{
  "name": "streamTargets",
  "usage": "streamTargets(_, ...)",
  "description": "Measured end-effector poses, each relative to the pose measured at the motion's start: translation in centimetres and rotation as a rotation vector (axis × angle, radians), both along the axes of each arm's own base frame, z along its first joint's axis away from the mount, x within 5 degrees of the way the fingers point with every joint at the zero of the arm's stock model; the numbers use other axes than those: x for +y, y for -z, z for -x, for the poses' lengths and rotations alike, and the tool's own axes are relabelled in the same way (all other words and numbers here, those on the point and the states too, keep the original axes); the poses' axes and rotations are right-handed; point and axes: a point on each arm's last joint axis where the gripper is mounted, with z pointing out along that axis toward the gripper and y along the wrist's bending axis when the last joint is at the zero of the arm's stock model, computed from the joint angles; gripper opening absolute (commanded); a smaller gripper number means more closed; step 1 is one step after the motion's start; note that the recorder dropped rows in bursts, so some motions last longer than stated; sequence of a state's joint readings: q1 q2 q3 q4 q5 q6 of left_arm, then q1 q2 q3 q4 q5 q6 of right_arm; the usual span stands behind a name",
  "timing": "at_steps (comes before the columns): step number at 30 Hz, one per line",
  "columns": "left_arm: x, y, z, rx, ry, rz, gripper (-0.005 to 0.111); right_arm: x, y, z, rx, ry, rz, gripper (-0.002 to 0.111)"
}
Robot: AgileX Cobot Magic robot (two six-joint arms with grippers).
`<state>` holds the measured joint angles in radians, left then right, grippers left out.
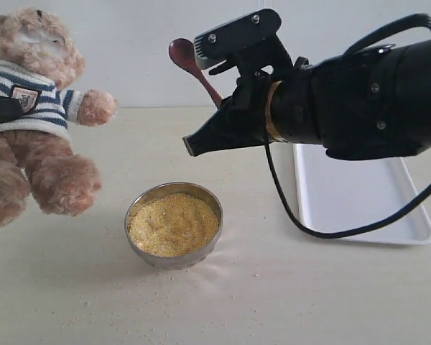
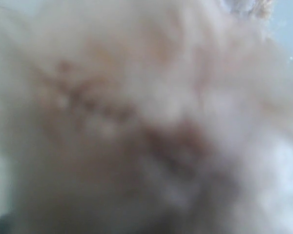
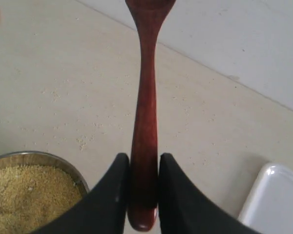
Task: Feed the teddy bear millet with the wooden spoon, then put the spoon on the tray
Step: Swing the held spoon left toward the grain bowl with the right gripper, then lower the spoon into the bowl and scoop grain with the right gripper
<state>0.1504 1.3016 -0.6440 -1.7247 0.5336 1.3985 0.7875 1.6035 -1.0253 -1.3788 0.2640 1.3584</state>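
Spoon check: slim dark reddish-brown wooden spoon (image 3: pixel 144 97) clenched at its handle end by right gripper (image 3: pixel 144 168), raised above the beige counter (image 1: pixel 309 302). Yellow millet (image 1: pixel 174 224) fills the round metal bowl (image 1: pixel 174 186) at front middle. Flat white rectangular tray (image 1: pixel 359 194) sits at the right edge. Fluffy light-brown striped-shirt teddy bear (image 1: pixel 36 108) is at the left edge. Left gripper: holding the teddy bear above the counter.

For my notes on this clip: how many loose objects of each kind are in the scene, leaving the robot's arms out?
teddy bear: 1
metal bowl of millet: 1
wooden spoon: 1
white tray: 1
Total: 4
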Motion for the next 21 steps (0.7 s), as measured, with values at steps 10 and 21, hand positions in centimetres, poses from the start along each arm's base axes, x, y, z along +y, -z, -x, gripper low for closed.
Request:
streamTargets(10, 0.0, 0.0, 0.0, 0.0, 0.002, 0.001, 0.005, -3.4, -3.3, 2.4, -0.079, -0.174, 0.468, 0.0)
streamTargets(21, 0.0, 0.0, 0.0, 0.0, 0.002, 0.001, 0.005, -1.9, -1.2, 4.3, -0.027, -0.479, 0.946, 0.0)
